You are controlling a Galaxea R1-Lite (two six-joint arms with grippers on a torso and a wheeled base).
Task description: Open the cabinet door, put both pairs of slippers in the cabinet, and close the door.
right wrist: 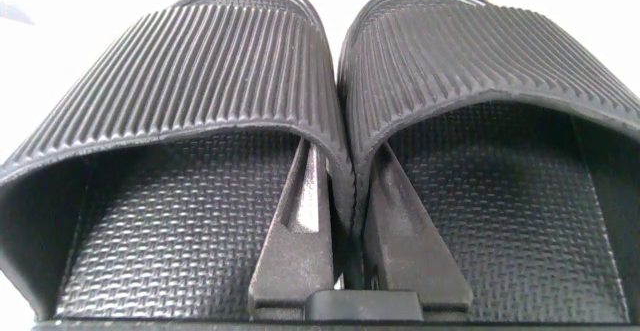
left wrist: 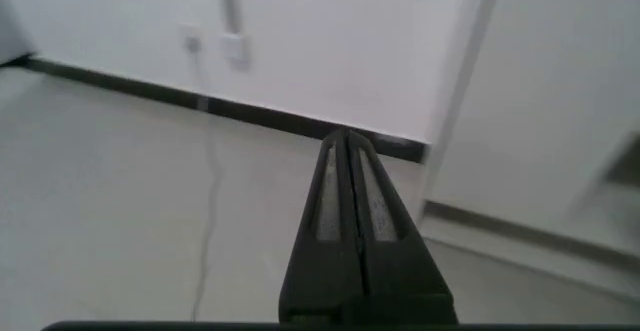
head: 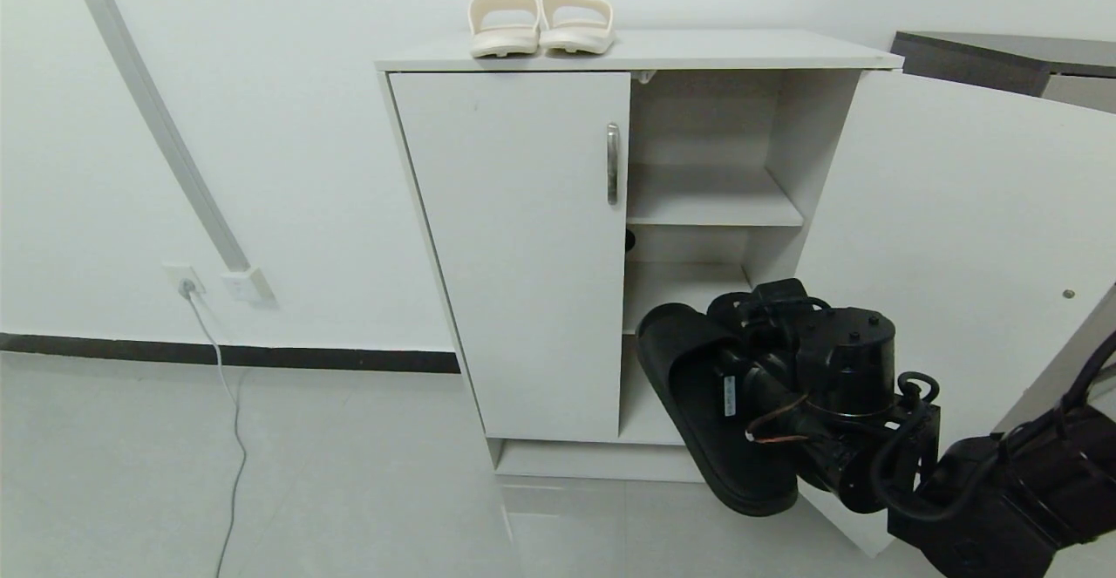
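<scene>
Left gripper (left wrist: 347, 143), fingers pressed together and empty, hangs over the floor near the cabinet (head: 510, 255), cream slippers (head: 540, 24) on its top, while the right gripper (right wrist: 345, 159), fingers clamping the black slippers (head: 715, 404) together, holds them before the lower opening, right door (head: 950, 238) open.

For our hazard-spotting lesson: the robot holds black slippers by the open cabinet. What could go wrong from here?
The right gripper pinches only the inner walls of the black slippers, so one might slip free. The slippers hang tilted before the lower opening and could catch its edge or the closed left door. A bump might knock the beige slippers off the cabinet.
</scene>
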